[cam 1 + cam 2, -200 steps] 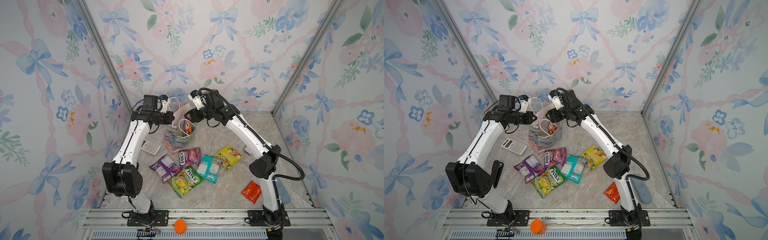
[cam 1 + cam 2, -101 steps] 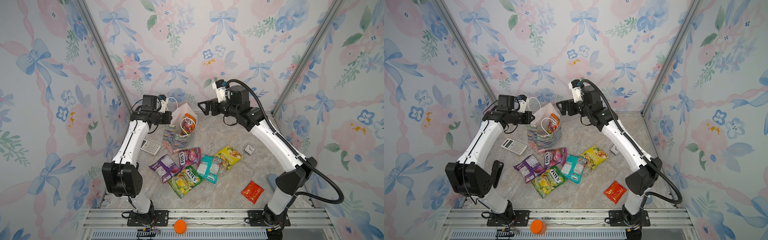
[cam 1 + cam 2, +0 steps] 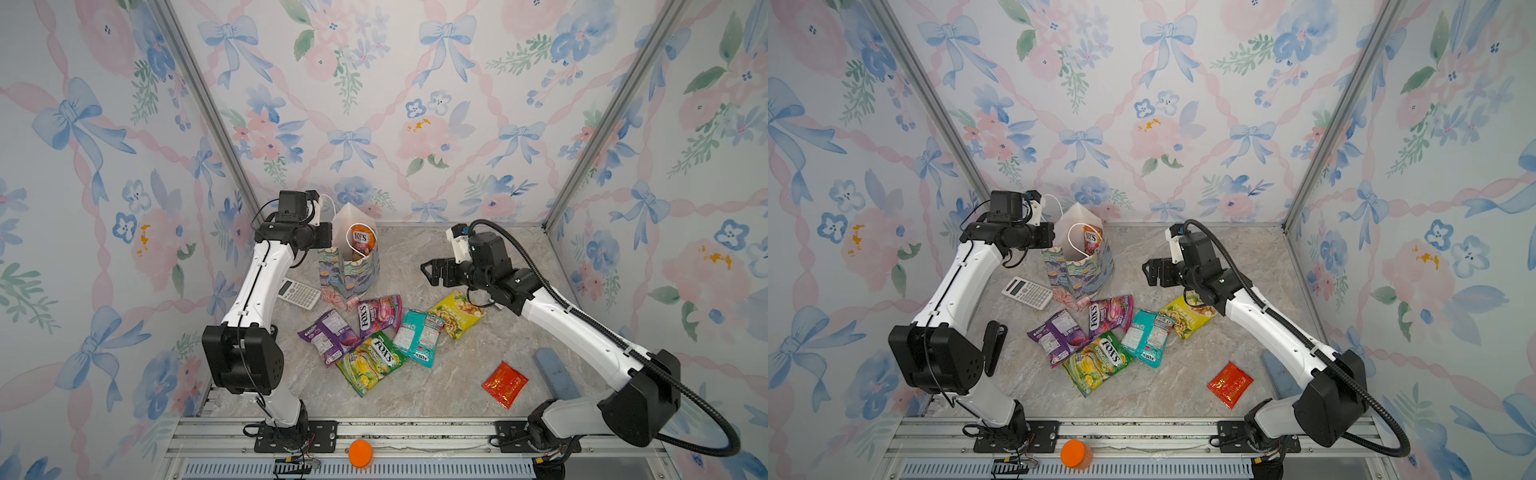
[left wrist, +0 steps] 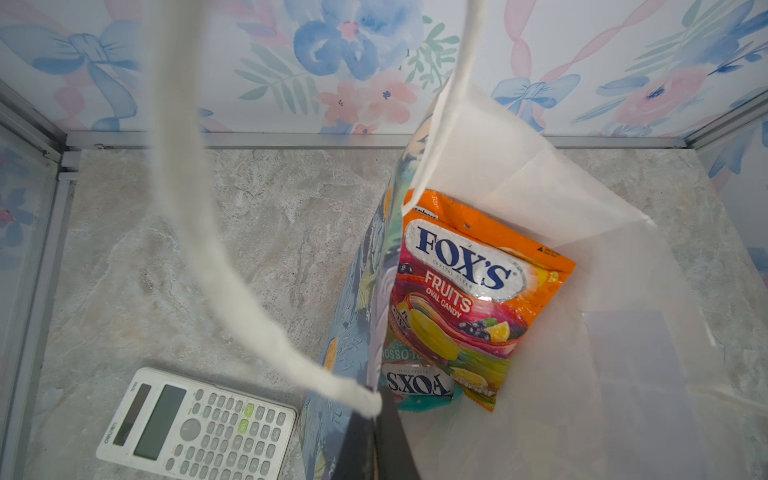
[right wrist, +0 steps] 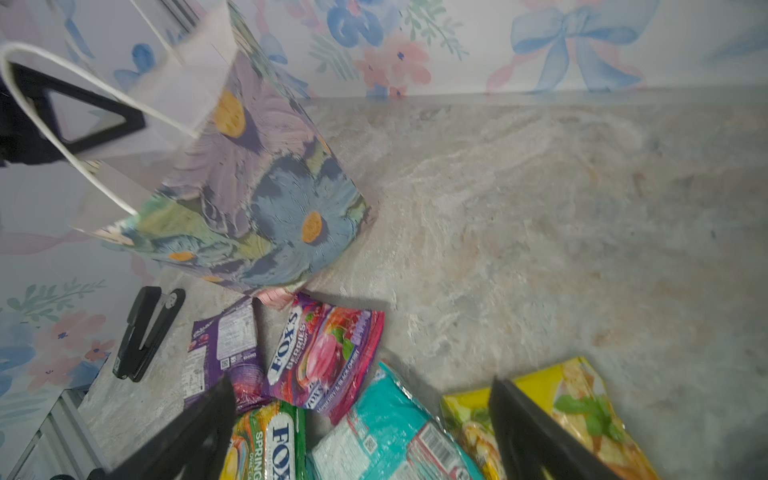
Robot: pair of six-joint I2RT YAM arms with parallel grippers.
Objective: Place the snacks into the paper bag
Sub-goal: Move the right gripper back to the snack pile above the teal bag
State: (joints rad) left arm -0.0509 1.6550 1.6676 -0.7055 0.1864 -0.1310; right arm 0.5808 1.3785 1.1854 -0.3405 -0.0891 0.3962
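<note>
The flowered paper bag (image 3: 349,272) (image 3: 1077,272) stands upright at the back. My left gripper (image 4: 380,436) is shut on its rim beside a cord handle. An orange FOX'S packet (image 4: 469,282) (image 3: 360,241) stands inside on another packet (image 4: 415,382). My right gripper (image 3: 430,272) (image 5: 362,384) hangs open and empty to the right of the bag, above the loose snacks. On the table lie the purple (image 3: 328,336), pink (image 3: 378,313), green-yellow (image 3: 370,361), teal (image 3: 417,336) and yellow (image 3: 455,313) packets. A red sachet (image 3: 505,384) lies apart at the front right.
A grey-white calculator (image 3: 299,293) lies left of the bag. A black stapler (image 3: 994,347) sits by the left arm's elbow. A blue-grey oblong object (image 3: 555,374) lies under the right arm. An orange cap (image 3: 360,453) rests on the front rail.
My right gripper has drawn back from the bag's mouth to the right and down, opening wide and leaving the orange packet inside. The left arm has shifted a little to the left, drawing the bag with it.
</note>
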